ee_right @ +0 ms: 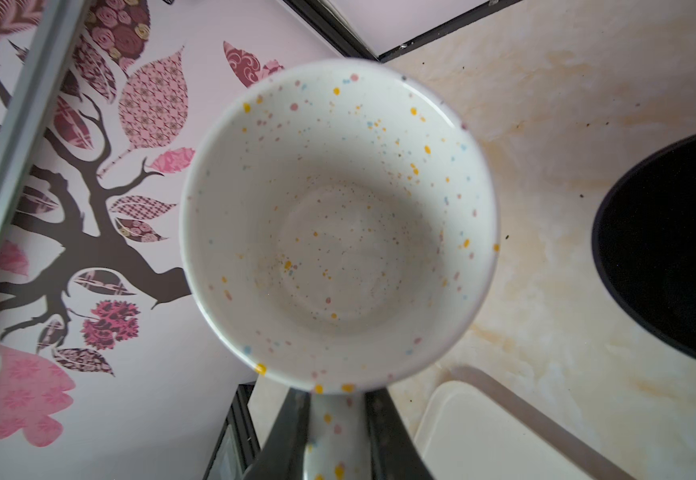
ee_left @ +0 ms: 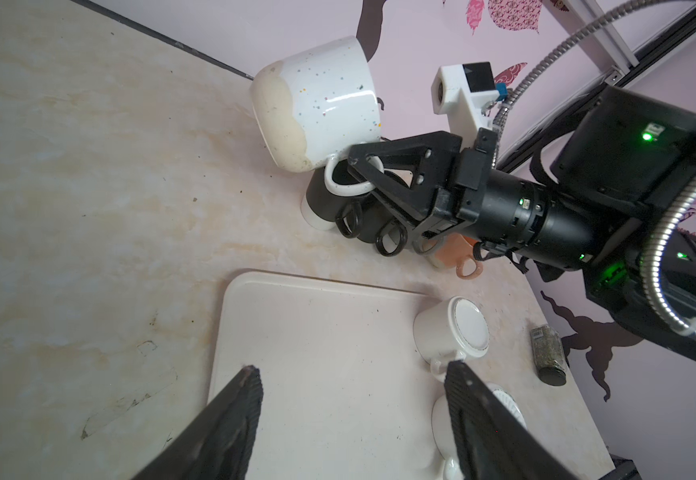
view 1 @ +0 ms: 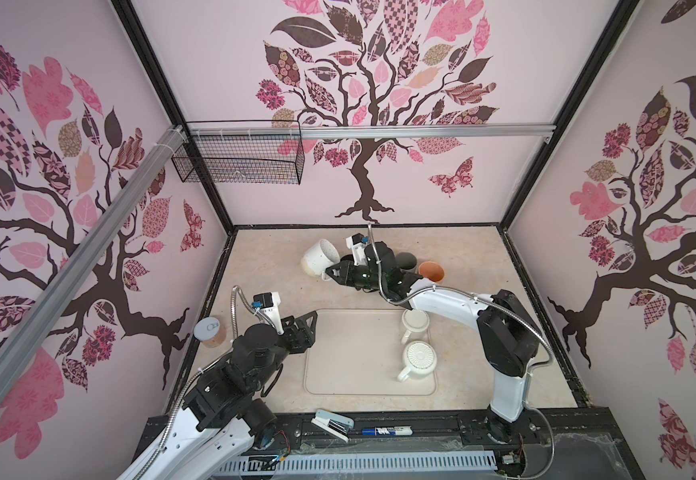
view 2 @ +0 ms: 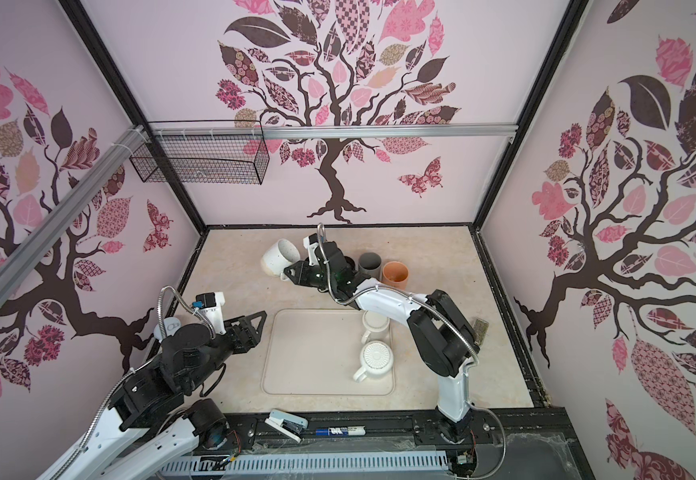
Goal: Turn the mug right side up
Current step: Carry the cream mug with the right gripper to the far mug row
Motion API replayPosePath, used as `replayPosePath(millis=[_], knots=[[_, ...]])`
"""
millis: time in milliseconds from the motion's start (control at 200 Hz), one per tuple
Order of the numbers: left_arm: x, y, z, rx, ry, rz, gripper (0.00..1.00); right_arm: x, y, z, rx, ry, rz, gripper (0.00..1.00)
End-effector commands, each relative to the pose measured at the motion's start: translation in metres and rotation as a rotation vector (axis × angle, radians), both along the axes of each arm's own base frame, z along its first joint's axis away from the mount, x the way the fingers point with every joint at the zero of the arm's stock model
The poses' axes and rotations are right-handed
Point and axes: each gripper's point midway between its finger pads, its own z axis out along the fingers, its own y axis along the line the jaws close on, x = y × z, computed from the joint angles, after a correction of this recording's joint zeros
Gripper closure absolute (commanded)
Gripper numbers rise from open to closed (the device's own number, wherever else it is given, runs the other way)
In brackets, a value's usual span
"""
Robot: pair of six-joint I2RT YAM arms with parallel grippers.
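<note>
The right gripper (ee_right: 335, 409) has its jaws clenched on the handle (ee_left: 340, 189) of the speckled mug (view 1: 319, 253) — the right wrist view shows the two fingers pinching that loop from either side, and the mug's pale inside fills the view. The mug hangs tipped about on its side. Its unglazed beige base faces down and toward the left arm, and its mouth faces back toward the right wrist. In the left wrist view it appears lifted clear of the worktop (view 1: 263, 266), at the back and just beside a cluster of dark mugs (ee_left: 329, 203).

The pick-up looks done and the turn looks roughly half made. What seems left is to finish the rotation until the mouth faces up, lower the base flat onto the worktop and let go. There is free space to the mug's left for that.

The left gripper (ee_left: 352, 372) hovers over the near edge of the tray (view 1: 350, 353) with its jaws spread and nothing between them, so it has no part in the grasp. Two white mugs (view 1: 419, 359) stand base-up on the right side of the tray, untouched — if the task covers them too, that work is not begun.
</note>
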Motion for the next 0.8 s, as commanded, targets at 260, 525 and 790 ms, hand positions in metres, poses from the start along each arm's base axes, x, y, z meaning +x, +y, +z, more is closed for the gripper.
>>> replayPosePath(millis=[260, 525, 790], knots=[[-0.005, 0.010, -0.006, 0.018, 0.000, 0.021, 0.27, 0.057, 0.021, -0.005, -0.310, -0.273, -0.112, 1.00], [-0.004, 0.005, -0.011, 0.036, 0.019, -0.005, 0.27, 0.059, 0.032, -0.034, -0.474, -0.297, -0.117, 1.00], [-0.006, 0.004, -0.009, 0.029, 0.017, -0.013, 0.27, 0.061, 0.033, -0.062, -0.546, -0.262, -0.114, 1.00]])
